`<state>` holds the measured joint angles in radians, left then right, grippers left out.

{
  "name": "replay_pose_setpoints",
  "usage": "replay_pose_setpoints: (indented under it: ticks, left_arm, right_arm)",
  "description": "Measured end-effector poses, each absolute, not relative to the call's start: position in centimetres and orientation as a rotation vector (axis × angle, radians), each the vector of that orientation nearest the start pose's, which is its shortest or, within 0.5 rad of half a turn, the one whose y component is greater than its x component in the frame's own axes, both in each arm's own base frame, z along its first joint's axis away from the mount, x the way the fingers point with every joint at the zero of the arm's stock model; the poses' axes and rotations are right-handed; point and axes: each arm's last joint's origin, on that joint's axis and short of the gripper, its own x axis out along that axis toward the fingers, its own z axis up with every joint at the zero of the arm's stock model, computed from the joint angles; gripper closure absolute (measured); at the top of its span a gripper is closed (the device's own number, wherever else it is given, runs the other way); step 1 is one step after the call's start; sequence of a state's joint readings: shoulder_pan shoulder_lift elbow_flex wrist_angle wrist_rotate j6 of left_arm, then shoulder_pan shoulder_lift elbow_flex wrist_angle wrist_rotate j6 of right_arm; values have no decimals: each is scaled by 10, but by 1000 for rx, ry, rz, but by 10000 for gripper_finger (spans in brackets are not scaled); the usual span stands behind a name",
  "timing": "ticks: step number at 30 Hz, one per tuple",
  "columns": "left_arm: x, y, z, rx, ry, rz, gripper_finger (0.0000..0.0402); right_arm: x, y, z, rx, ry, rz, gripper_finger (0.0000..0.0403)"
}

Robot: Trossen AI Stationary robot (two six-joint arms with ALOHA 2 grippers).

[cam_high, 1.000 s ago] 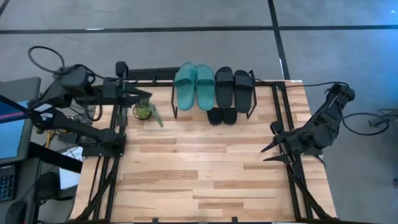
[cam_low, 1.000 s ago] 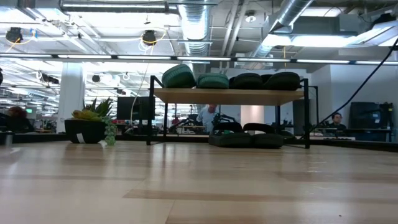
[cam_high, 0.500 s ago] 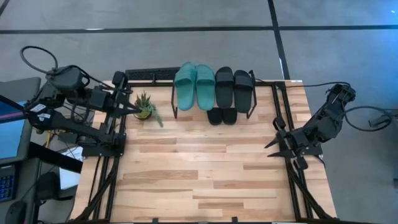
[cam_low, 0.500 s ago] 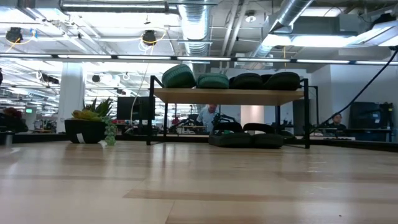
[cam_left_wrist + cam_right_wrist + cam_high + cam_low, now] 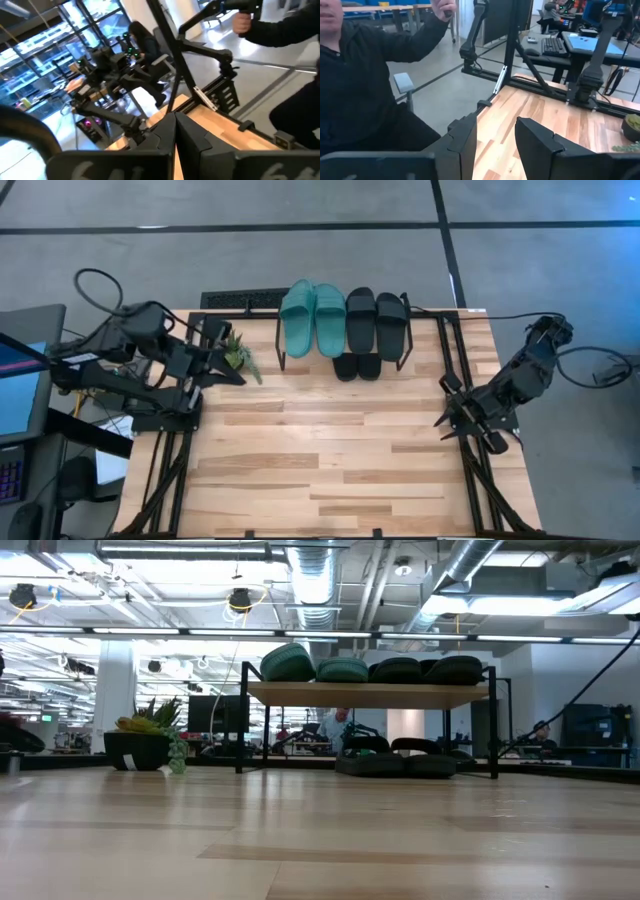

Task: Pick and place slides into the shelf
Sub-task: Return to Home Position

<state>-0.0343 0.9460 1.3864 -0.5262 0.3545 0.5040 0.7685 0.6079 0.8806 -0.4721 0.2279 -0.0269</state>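
The shelf (image 5: 343, 330) stands at the table's far edge, with its top board (image 5: 370, 693) on thin black legs. On the board lie a teal-green pair of slides (image 5: 313, 318) (image 5: 312, 664) and a black pair (image 5: 377, 320) (image 5: 428, 669). A second black pair (image 5: 357, 366) (image 5: 390, 762) rests on the table under the board's near edge. My left gripper (image 5: 238, 378) (image 5: 175, 116) is shut and hangs at the table's left side, just near of a potted plant. My right gripper (image 5: 442, 420) (image 5: 496, 125) is open at the table's right edge. Neither is close to the slides.
A small potted plant (image 5: 235, 355) (image 5: 145, 745) stands left of the shelf, close to my left gripper. A monitor (image 5: 20, 380) sits beyond the left edge. A person's dark sleeve (image 5: 360, 75) and a hand (image 5: 245, 20) show past the table. Bare wood (image 5: 320, 450) spans the middle and near part.
My left gripper has swung from beside the plant's far side toward the near edge, ending just near of the plant and slanting downward. My right gripper has drawn back a little toward the table's right edge and turned. The slides and shelf have stayed put.
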Motion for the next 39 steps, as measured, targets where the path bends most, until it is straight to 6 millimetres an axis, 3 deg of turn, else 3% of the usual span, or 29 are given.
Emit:
replay_pose_setpoints:
  ticks: [9, 16, 29, 39]
  left_arm:
    - [160, -18, 458, 421, 94, -407, 401]
    - [160, -25, 457, 575, -17, -645, 401]
    - [162, -21, 455, 612, -2, -595, 401]
    - [171, -8, 434, 539, -18, -609, 401]
  right_arm:
    - [89, 79, 357, -183, 174, 588, 281]
    - [88, 81, 360, -236, 123, 660, 281]
    - [88, 82, 359, -221, 130, 659, 281]
    - [87, 81, 361, -229, 111, 676, 281]
